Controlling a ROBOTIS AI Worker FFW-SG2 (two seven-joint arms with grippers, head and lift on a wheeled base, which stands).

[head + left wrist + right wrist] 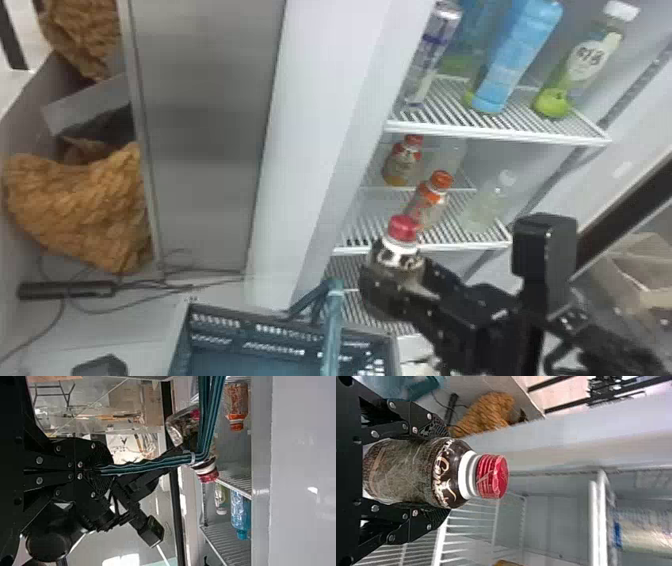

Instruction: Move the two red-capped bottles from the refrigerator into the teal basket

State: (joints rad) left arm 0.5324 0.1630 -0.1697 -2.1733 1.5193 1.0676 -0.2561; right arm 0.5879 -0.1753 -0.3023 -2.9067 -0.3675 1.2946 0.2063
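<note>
Judging by how things lie, the task is part done: one dark, crimson-capped plastic bottle point(407, 471) is off the shelves but not in the basket. The right end effector point(442, 473) grips it around the body, cap up, in front of the lower part of the white refrigerator point(320, 165). The left end effector point(95, 470) is clenched on the slim teal handle point(332, 320) of the slatted teal plastic basket point(212, 308), which sits just beside the refrigerator opening.

What is left for this bottle is to bring it over the rim, lower it and let go. The second target is harder to place. A small bottle with an orange-red cap point(400, 162) and a nearer orange-capped bottle point(429, 200) stand on a wire shelf, yet both caps look more orange than the held one's. The visible part of the basket's inside holds no bottle, but its near end is cut off, so whether one is already in there I cannot tell.
</note>
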